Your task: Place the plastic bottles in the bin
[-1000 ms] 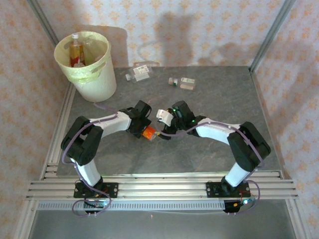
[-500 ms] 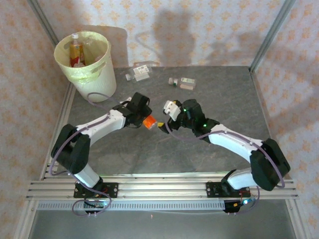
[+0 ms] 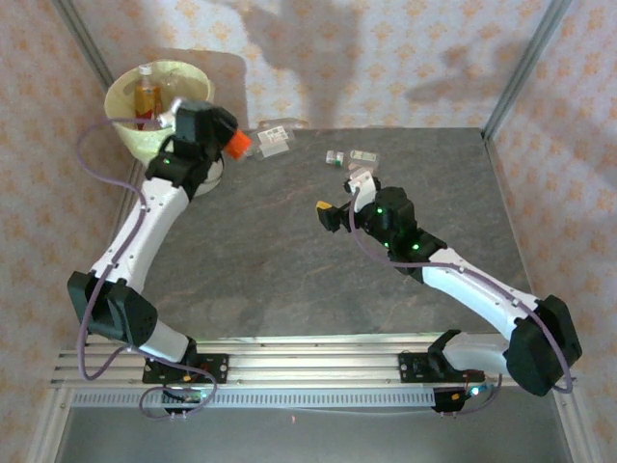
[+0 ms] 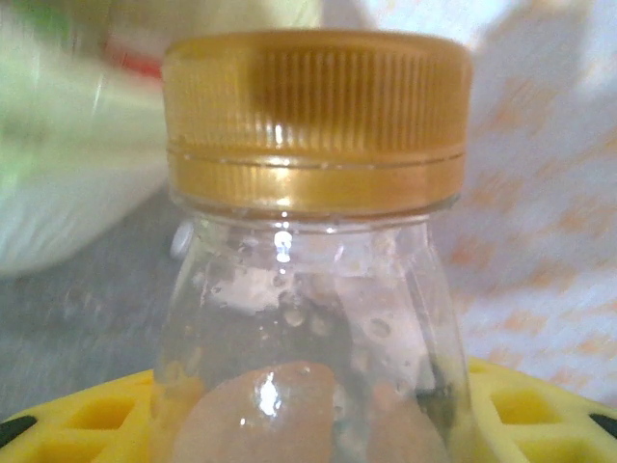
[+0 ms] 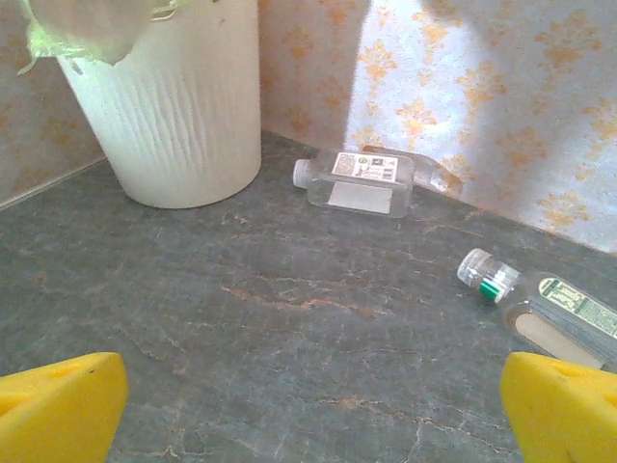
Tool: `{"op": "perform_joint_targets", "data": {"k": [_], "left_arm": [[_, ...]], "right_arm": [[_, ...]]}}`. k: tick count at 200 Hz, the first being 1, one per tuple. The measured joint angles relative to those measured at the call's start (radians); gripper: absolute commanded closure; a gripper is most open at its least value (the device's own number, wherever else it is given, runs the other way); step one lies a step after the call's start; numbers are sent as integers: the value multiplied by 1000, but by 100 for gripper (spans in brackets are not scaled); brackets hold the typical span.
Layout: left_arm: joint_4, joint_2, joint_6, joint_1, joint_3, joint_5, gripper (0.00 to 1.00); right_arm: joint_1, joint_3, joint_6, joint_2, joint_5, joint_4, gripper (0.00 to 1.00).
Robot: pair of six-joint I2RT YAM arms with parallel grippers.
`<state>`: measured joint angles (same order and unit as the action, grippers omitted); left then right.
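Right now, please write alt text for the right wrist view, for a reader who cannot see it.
A white-capped bottle and a green-banded bottle lie on their sides, apart, on the grey table. The white bin stands at upper left. The right arm's yellow jaws are open and empty at the bottom corners.
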<state>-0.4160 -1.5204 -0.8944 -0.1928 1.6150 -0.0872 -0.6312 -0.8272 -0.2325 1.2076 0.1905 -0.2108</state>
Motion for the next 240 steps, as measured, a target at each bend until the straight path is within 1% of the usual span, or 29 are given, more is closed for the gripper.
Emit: {"op": "perform_joint_targets", "data": {"k": [14,28,42,69,88,112,158,178,199,208,224,240], "left_arm": [[-19,-22,37,10,111,-35,45],[-22,-27,68,21,171,-63,45],[-20,-27,87,52,191,-82,45],[-16,-57,123,157,204,-134,45],[-1,-93,177,215,211,-186,45],[9,-127,248,255,229,-214,45],[5,-209,370,327,327,-266,44],[-23,-276,407,348,397,-296,44],[-81,-356,427,354,475,-324,39],[-113,-389,432,355,508,-334,35],[-182,-456,431,355,590,-355,17],[-256,-525,435,355,697,-376,9]], "right_arm": [[0,10,10,-3,-20,1,1],[0,26,17,-18,-40,2,1],[0,39,21,-40,-58,4,1],[0,44,19,-79,-76,8,1],[0,48,19,-97,-87,8,1],[0,63,19,-112,-91,12,1],[0,73,19,-126,-91,36,1],[0,73,19,-134,-91,39,1],[0,73,15,-141,-90,43,1],[0,73,11,-146,-90,51,1],[0,73,3,-155,-90,63,1],[0,73,-7,-162,-91,78,1]]}}
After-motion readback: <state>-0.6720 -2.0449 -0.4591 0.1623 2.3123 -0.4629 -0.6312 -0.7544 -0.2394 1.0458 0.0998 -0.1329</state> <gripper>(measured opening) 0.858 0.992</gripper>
